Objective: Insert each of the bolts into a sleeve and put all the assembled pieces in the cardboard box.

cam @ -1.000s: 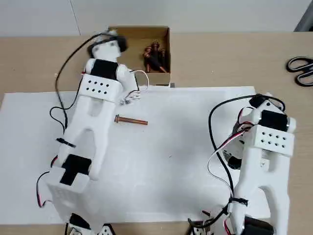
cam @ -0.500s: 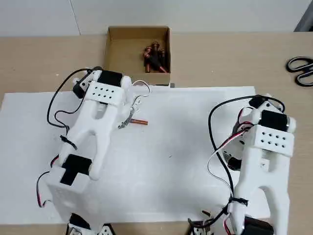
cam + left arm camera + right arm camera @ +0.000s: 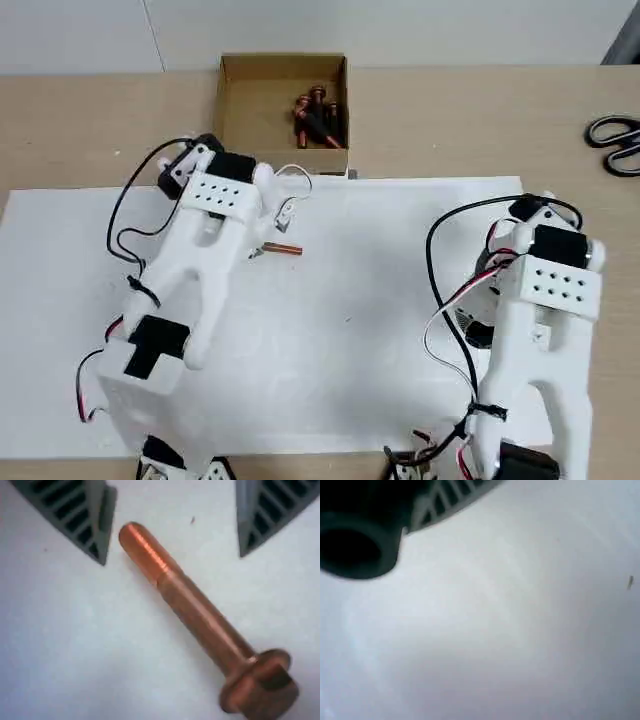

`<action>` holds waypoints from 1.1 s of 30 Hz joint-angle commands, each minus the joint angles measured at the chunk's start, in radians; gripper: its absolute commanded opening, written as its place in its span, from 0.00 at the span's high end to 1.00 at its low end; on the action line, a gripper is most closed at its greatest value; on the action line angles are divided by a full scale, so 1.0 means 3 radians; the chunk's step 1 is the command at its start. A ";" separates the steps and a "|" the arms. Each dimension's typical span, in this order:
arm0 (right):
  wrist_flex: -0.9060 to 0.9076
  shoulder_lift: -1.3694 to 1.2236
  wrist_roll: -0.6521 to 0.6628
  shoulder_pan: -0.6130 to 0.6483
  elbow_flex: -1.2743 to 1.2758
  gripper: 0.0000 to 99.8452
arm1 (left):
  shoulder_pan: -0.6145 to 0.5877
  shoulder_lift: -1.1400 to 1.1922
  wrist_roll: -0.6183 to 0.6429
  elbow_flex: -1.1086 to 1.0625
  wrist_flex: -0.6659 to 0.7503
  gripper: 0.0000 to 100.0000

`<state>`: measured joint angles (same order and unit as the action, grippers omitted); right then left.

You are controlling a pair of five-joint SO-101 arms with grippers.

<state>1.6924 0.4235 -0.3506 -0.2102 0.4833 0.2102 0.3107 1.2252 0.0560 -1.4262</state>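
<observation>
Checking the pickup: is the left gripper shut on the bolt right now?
No: the left gripper is open, fingers apart either side of the bolt lying on the paper.

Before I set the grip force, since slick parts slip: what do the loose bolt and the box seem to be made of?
Bolt: metal, probably copper-plated or just copper-coloured. The shank is smooth with a bright sheen line, and fine threads show near the tip. Cardboard box: brown cardboard with a matte, dull surface and thin folded walls.
</observation>
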 commanded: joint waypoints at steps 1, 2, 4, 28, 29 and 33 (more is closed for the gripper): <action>0.0038 0.0125 0.0020 -0.0013 -0.0026 1.00 | -0.0005 -0.0020 0.0026 -0.0105 0.0215 0.83; 0.0038 0.0125 0.0020 -0.0013 -0.0026 1.00 | -0.0005 -0.0020 0.0026 -0.0151 0.0271 0.83; 0.0038 0.0125 0.0020 -0.0013 -0.0026 1.00 | -0.0005 -0.0020 0.0026 -0.0217 0.0363 0.83; 0.0043 0.0130 0.0020 -0.0013 -0.0026 1.00 | -0.0220 0.0430 0.0046 -0.0381 0.0614 0.87; 0.0043 0.0156 0.0020 -0.0013 -0.0026 1.00 | -0.0225 0.0430 0.0087 -0.0381 0.0614 0.91; 0.0038 0.0407 0.0020 -0.0013 -0.0010 1.00 | -0.0210 0.0384 0.0118 -0.0381 0.0614 0.99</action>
<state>1.6924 0.4757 -0.3506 -0.2102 0.4833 0.1519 0.4227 1.2528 -0.0422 -1.2190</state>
